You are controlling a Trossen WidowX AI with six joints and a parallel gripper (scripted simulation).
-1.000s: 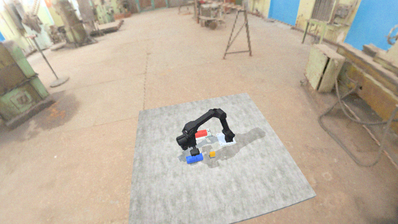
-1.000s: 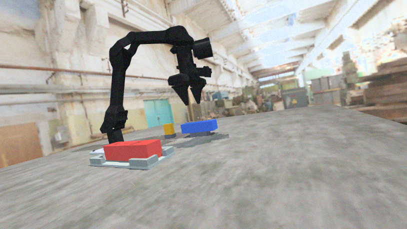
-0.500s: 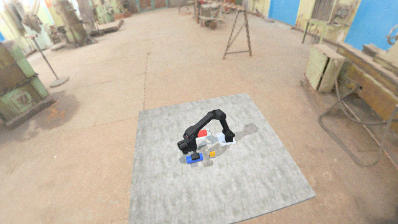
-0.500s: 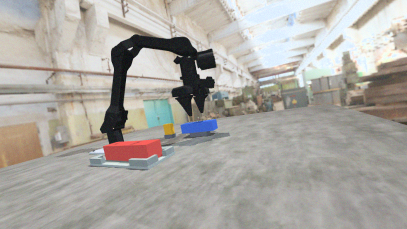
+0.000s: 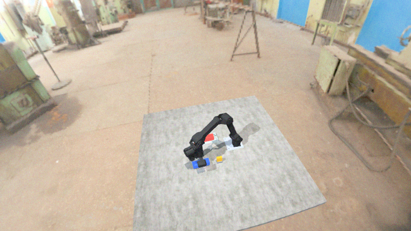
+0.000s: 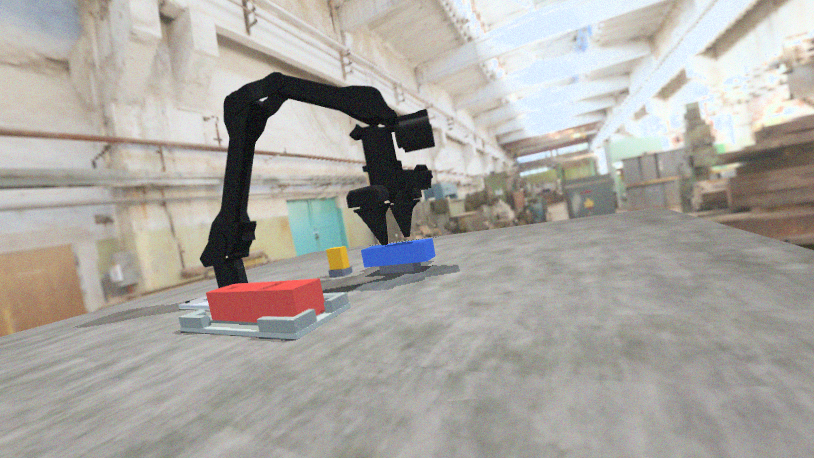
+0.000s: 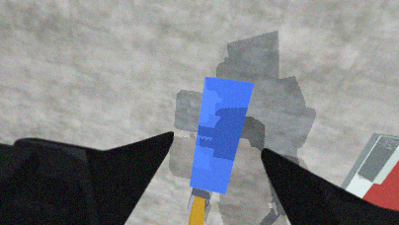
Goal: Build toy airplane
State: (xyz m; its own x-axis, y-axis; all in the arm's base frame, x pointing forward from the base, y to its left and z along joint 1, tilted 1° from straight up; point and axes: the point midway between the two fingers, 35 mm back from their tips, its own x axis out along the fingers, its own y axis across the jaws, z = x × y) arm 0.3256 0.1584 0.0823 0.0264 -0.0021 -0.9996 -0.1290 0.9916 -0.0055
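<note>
The red fuselage point(image 5: 209, 137) point(image 6: 264, 299) point(image 7: 386, 193) lies in the grey jig cradle point(image 6: 282, 324) point(image 7: 371, 167). The blue wing point(image 5: 195, 164) point(image 6: 407, 252) point(image 7: 224, 106) lies flat on a low grey stand, apart from the jig. The yellow tail fin point(image 5: 219, 158) point(image 6: 337, 257) point(image 7: 197, 212) stands on its own small stand beside the wing. My gripper point(image 5: 202, 162) point(image 6: 392, 232) point(image 7: 215, 143) is open and empty. It points down just above the wing's middle, with one finger on each side of it. In the wrist view the wing runs lengthwise between the fingers.
The arm's base point(image 5: 236, 141) point(image 6: 227, 273) stands on a white plate behind the jig. Everything sits on a grey mat point(image 5: 229, 195) point(image 6: 569, 341) on a workshop floor. Workshop machines and benches stand far off.
</note>
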